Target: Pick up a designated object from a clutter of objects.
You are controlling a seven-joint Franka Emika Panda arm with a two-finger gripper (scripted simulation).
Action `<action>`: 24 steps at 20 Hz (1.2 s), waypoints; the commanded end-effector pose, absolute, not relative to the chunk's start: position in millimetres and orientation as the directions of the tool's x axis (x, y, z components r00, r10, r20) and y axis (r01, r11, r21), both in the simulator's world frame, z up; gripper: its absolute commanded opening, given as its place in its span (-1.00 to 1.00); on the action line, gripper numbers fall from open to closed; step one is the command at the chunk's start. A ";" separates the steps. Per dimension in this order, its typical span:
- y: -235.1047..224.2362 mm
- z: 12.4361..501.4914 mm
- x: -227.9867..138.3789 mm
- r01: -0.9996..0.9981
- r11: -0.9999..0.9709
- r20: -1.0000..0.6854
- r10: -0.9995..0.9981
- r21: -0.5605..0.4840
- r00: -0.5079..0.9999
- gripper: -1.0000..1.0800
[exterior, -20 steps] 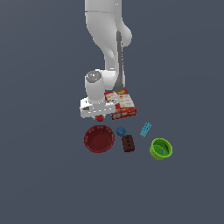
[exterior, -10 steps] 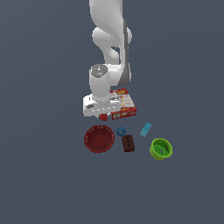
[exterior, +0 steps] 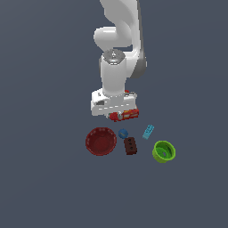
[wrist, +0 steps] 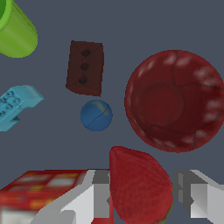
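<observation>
1. One strawberry [wrist: 139,186] sits between the gripper [wrist: 142,197] fingers [wrist: 99,192], which stand spread on either side; whether they touch it I cannot tell.
2. In the exterior view, the carton [exterior: 129,114] peeks out under the gripper [exterior: 114,111].
3. From the blue ball [exterior: 123,133]: bowl [exterior: 101,141] at 8 o'clock, dark brick [exterior: 130,145] at 5, cyan brick [exterior: 148,132] at 3.
4. The green cup [exterior: 164,151] lies at 4 o'clock, farthest out.

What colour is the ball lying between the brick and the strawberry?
Blue, with a thin darker line across it. The ball shows best in the wrist view.
</observation>
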State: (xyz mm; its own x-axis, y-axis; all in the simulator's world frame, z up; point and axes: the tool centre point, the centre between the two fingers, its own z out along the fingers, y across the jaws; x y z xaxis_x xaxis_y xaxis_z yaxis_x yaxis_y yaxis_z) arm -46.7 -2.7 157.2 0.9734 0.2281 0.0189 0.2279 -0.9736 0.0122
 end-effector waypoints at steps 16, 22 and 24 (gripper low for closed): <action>88.3 292.8 26.4 0.230 -0.973 0.009 0.230 0.007 0.973 -1.00; 112.4 328.6 47.5 0.230 -0.973 0.007 0.230 0.005 0.973 -1.00; 119.7 339.1 54.1 0.230 -0.973 0.006 0.230 0.004 0.973 -1.00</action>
State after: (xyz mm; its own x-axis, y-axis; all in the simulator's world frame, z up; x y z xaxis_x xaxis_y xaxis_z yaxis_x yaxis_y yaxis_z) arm 49.1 114.1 330.6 0.9730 0.2306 0.0069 0.2306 -0.9730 0.0045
